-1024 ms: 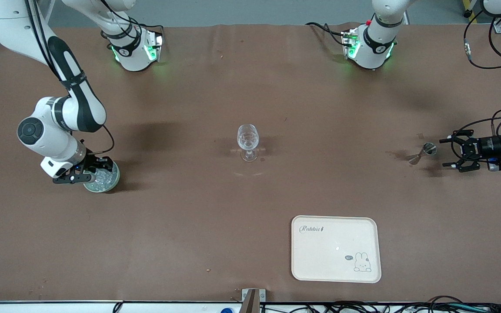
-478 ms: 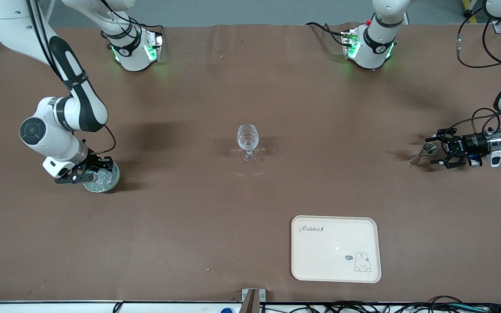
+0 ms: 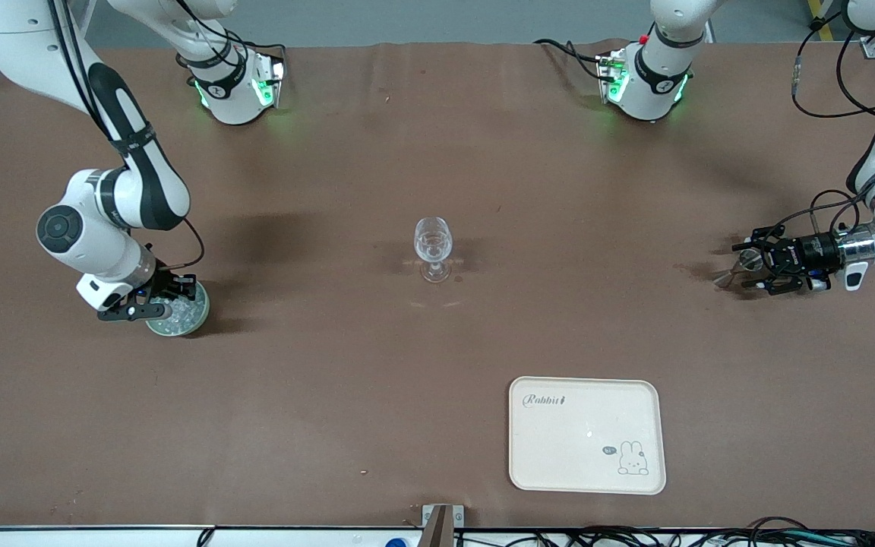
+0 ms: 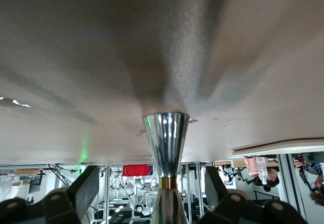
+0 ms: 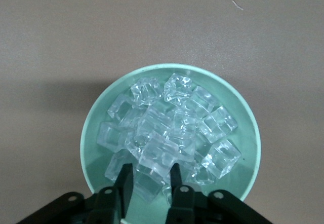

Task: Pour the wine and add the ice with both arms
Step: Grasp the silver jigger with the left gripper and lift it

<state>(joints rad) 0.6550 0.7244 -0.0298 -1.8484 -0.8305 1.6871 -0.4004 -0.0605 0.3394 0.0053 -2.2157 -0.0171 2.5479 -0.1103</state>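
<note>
While the bench (image 3: 377,380) carries a tray (image 3: 587,435) and glass (image 3: 433,248), the right gripper (image 5: 149,183) is part open at the ice (image 5: 169,133) in its bowl (image 5: 248,133); the left gripper (image 3: 749,267) straddles the jigger (image 4: 166,143), fingers spread.

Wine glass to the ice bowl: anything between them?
Nothing. Front view shows bare brown tabletop between the wine glass and the bowl of ice.

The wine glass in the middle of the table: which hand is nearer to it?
Right. The right hand is in the ice bowl; the left hand is at the metal jigger, farther from the wine glass.
</note>
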